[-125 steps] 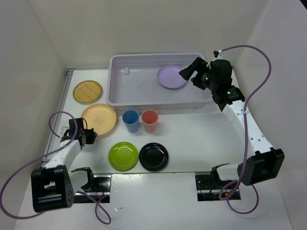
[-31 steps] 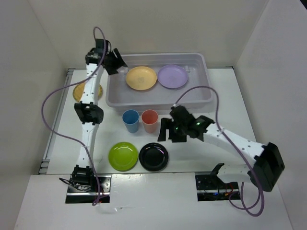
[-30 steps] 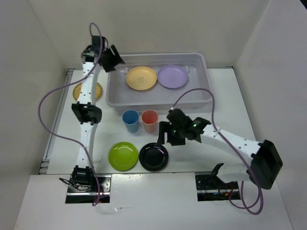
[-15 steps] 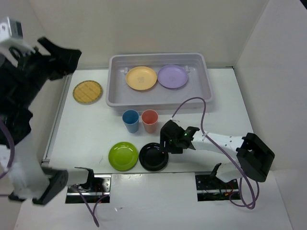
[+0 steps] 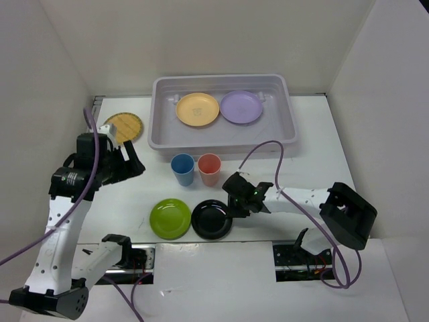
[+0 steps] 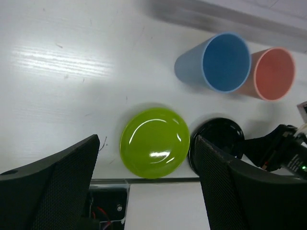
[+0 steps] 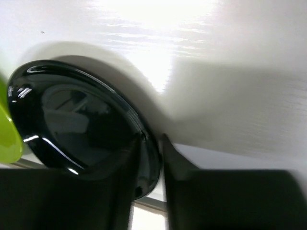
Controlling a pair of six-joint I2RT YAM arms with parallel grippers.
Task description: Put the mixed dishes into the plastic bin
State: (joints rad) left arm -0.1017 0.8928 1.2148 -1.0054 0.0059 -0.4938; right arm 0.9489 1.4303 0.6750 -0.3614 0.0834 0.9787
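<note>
The right gripper (image 5: 234, 204) is closing on the black plate (image 5: 212, 219) at its 3 o'clock rim. In the right wrist view that rim sits in the narrow gap between the jaws. Half a second ago the gripper was just reaching this rim. Since then the plate has slid slightly toward 9 o'clock, and its edge now meets the green plate (image 5: 170, 219).

The left gripper (image 5: 131, 163) is spread wide and holds nothing. Half a second ago the left arm was raised close to the camera at the far left. Now it hangs well above the table (image 5: 308, 161), at 9 o'clock from the blue cup (image 5: 182, 169). The red cup (image 5: 209, 169) stands touching the blue one, where it was before.

The disc (image 5: 123, 126) lies at 10 o'clock, partly hidden by the left arm. The bin (image 5: 289, 111) stands at 12 o'clock and holds the orange plate (image 5: 198, 109) and the lilac plate (image 5: 240, 107) side by side, unchanged.
</note>
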